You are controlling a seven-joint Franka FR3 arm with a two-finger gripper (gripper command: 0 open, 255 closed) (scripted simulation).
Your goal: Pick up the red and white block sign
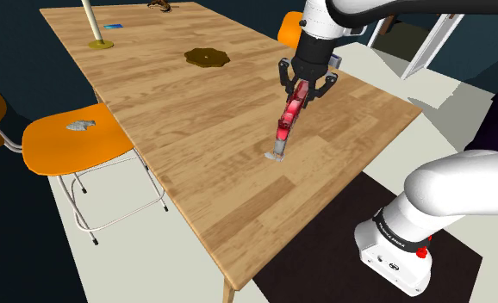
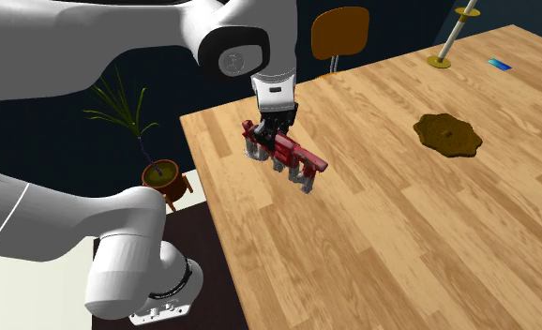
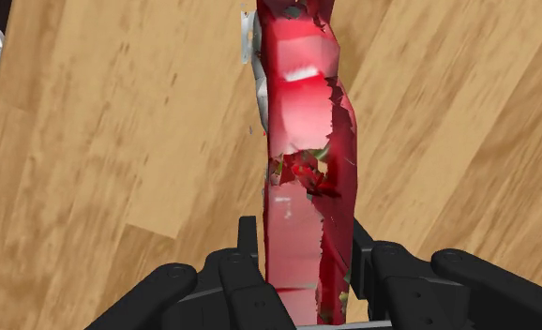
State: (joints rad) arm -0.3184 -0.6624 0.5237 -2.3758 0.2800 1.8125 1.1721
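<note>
The block sign (image 1: 284,127) is a long, rough red piece with pale grey-white bits at its far end. It lies over the wooden table (image 1: 196,172) near the edge on the stand's side. My black gripper (image 1: 297,98) comes down on it between its ends and is shut on it. In the wrist view the sign (image 3: 302,112) runs straight away from the gripper (image 3: 302,277), and both fingers (image 3: 248,253) press its sides. In the second exterior view the sign (image 2: 297,159) slants out from the gripper (image 2: 277,139). I cannot tell whether its far end touches the table.
A flat brown patch (image 1: 207,57) lies further along the table. A pale pole on a yellow base (image 1: 99,43) and a blue card (image 1: 113,26) stand at the far end. An orange chair (image 1: 75,142) holding a grey scrap sits at the shoulder view's left. A potted plant (image 2: 157,173) stands on the floor.
</note>
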